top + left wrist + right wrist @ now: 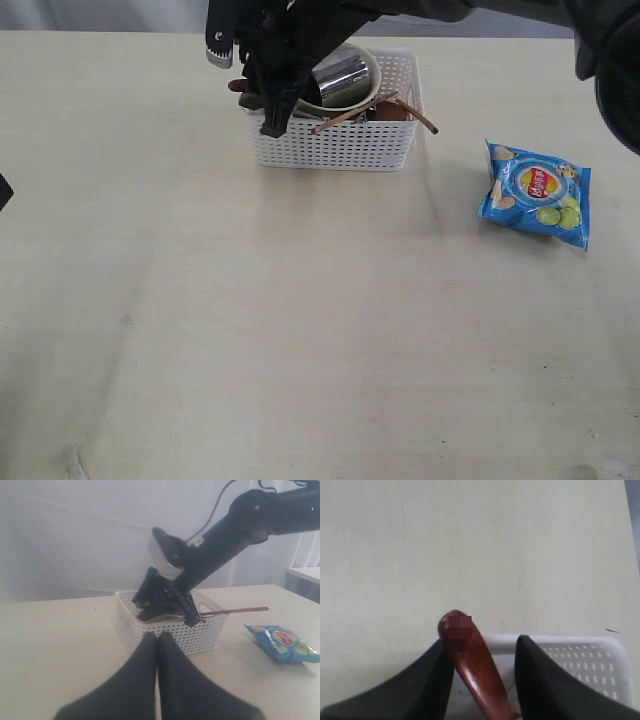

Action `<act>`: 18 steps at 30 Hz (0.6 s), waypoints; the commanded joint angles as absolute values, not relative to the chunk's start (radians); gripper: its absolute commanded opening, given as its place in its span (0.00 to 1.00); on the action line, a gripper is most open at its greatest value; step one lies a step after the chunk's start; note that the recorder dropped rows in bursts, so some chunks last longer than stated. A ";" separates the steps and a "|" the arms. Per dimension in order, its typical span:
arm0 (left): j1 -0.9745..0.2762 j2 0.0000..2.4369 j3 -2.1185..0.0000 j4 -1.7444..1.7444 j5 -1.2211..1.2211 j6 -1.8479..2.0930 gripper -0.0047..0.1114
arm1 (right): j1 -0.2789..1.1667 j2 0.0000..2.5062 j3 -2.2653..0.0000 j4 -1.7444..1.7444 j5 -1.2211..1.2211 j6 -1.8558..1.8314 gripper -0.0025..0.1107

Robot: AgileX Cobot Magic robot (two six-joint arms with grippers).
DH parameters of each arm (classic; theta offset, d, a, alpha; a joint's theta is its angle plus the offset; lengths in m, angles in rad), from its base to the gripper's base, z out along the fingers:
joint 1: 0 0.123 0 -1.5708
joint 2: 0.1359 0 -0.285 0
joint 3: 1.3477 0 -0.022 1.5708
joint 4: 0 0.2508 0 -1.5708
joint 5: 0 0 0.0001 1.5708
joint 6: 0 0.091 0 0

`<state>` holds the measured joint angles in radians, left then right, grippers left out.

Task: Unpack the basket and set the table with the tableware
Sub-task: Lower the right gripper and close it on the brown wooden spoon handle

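Cream table (300, 350); white perforated basket (335, 150); glossy reddish-brown spoon (476, 675)

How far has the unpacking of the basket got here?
Done: nothing; no tableware lies on the table yet. In hand: the right gripper straddles the handle of the wooden spoon at the basket, jaws not closed on it. To do: that spoon, steel cup, bowl and chopsticks sit in the basket; the left gripper is shut.

table (300, 350): cream-beige, flat, carried faint marks.
basket (335, 148): white, perforated sides, stood directly on the table near its far edge.
chips bag (537, 193): blue, lay flat on the table, right of the basket, apart from it.
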<state>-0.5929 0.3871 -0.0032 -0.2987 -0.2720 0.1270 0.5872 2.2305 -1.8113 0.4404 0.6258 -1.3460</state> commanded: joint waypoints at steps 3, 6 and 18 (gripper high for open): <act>-0.591 0.383 0.000 -0.300 -0.274 0.126 0.04 | 0.586 2.228 -1.811 0.469 0.618 -1.351 0.35; -0.591 0.383 0.000 -0.300 -0.274 0.126 0.04 | 0.586 2.228 -1.811 0.469 0.622 -1.349 0.27; -0.591 0.383 0.000 -0.300 -0.274 0.126 0.04 | 0.586 2.228 -1.811 0.469 0.634 -1.347 0.12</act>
